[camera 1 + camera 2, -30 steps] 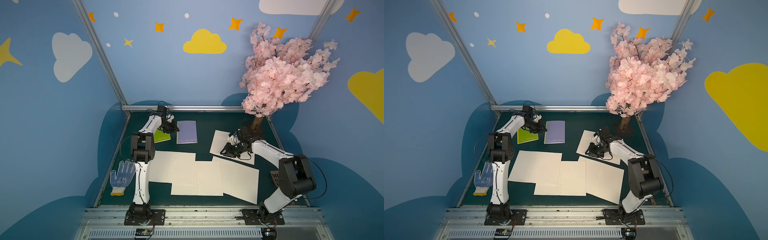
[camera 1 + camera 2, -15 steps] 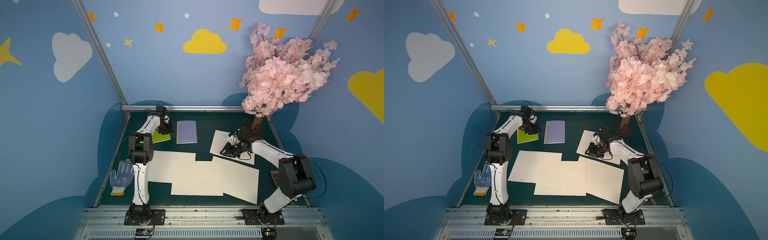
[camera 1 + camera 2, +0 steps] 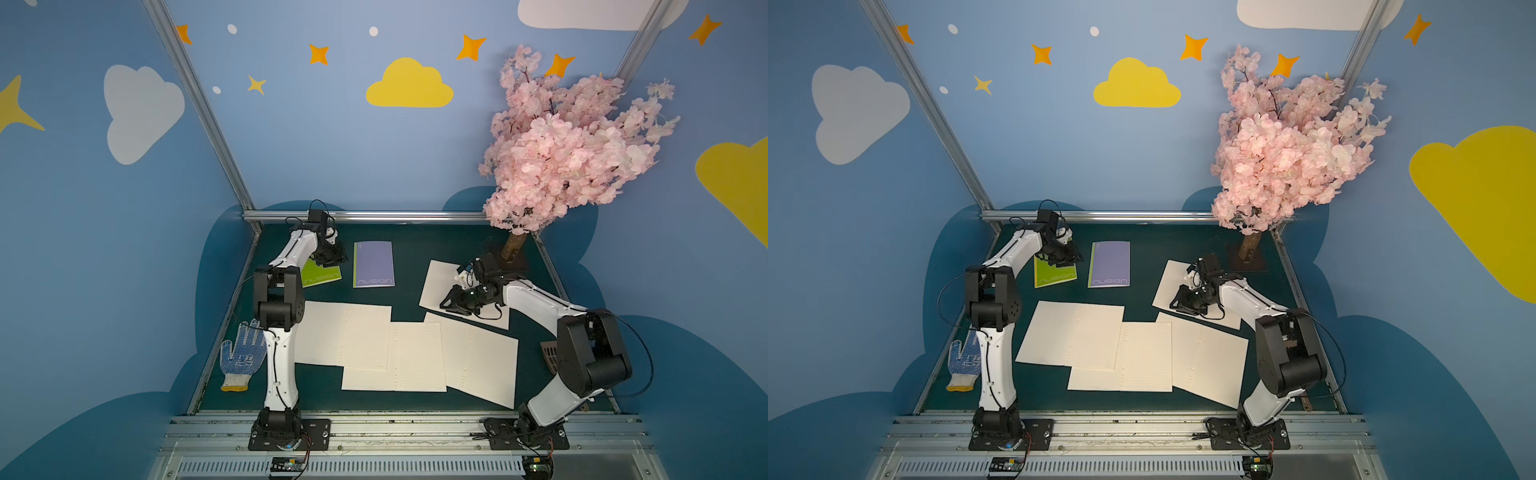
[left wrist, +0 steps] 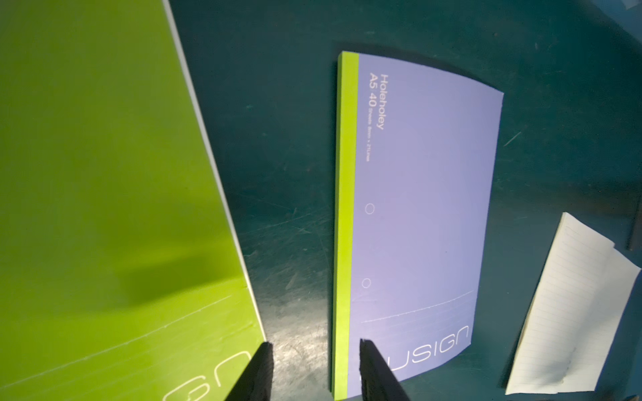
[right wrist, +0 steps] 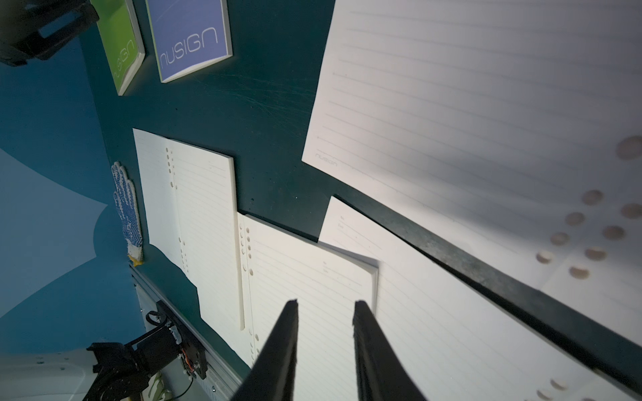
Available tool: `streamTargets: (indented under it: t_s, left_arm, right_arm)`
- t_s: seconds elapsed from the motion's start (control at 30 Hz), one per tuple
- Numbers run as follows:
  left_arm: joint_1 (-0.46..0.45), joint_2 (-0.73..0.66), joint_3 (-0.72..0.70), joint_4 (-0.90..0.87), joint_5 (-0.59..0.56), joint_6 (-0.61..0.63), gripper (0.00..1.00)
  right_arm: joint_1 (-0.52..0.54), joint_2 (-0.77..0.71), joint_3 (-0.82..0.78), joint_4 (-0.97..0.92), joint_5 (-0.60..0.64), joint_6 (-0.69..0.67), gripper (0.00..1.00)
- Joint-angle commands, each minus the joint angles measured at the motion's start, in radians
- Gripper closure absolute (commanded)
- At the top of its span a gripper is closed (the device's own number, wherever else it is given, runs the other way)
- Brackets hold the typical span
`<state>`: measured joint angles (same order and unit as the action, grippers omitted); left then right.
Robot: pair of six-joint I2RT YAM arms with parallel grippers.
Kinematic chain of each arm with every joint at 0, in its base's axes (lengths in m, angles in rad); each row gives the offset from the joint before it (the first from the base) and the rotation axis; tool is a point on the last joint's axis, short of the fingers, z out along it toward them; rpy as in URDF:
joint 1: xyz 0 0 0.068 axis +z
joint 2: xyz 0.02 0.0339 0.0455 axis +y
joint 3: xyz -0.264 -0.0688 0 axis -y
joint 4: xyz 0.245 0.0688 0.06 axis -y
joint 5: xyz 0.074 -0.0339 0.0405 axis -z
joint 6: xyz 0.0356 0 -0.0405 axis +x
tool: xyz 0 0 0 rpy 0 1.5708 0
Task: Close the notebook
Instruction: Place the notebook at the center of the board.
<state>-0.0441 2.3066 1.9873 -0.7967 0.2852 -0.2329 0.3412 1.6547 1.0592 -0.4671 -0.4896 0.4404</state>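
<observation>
Two closed notebooks and four open notebooks are shown. One glove and one blossom tree are also counted.

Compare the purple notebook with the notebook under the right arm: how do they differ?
The purple notebook is closed, cover up; the open notebook shows lined pages. The purple notebook looks narrower and lies nearly straight; the open notebook spreads wider and sits skewed. No arm covers the purple notebook; the right arm reaches over the open notebook. Both lie flat on the dark mat.
</observation>
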Motion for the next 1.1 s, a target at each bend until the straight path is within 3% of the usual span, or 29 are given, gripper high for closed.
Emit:
streamTargets:
  t_s: [0.0, 1.07]
  left_arm:
    - [-0.002, 0.017, -0.015, 0.013, 0.042, -0.022, 0.57]
    - [-0.025, 0.047, -0.087, 0.007, -0.044, -0.033, 0.57]
  right_arm:
    - [0.004, 0.008, -0.012, 0.006, -0.003, -0.006, 0.7]
    - [0.002, -0.007, -0.007, -0.01, 0.007, -0.011, 0.7]
